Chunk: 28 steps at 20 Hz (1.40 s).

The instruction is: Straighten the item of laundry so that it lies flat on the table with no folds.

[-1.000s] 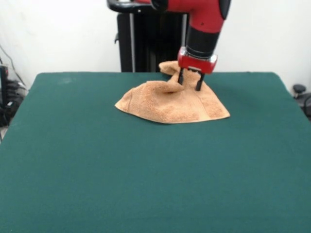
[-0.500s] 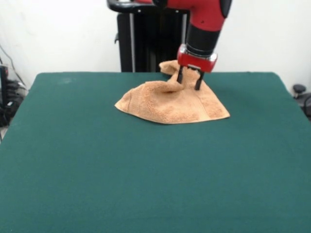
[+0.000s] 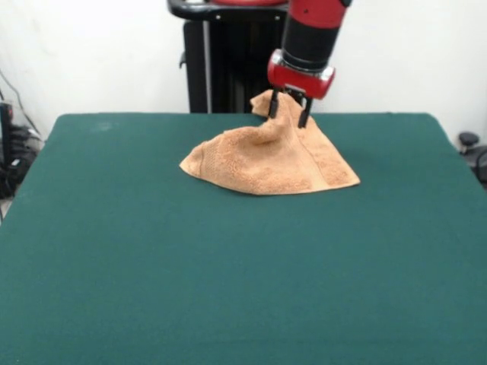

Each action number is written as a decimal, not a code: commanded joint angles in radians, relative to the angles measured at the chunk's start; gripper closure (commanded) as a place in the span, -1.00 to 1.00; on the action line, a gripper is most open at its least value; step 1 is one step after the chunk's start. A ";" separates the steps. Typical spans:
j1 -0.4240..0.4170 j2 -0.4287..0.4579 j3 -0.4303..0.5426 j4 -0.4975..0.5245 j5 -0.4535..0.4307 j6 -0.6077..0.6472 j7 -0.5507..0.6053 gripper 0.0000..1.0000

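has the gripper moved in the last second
Yes. The gripper has risen and shifted slightly left against the black pedestal, its fingers open.

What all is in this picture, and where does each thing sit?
towel: one, orange-tan, bunched on the far middle of the table, its top pulled up into a peak.
table: one, dark green top, fills most of the view.
wall: white, behind the table.
black stand: one, upright behind the table's far edge.
cables: dark, at the left edge, beside the table.
dark object: one, at the right edge, too small to tell what it is.
arm: one, red and black, comes down from the top.
gripper: one, black fingers, open at the towel's raised peak.
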 commanded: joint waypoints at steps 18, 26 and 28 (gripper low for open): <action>0.128 0.137 0.090 -0.200 0.153 -0.003 0.157 -1.00; 0.101 0.253 0.092 -0.223 0.135 -0.140 0.124 -1.00; 0.077 0.288 0.087 -0.237 0.109 -0.182 0.105 -1.00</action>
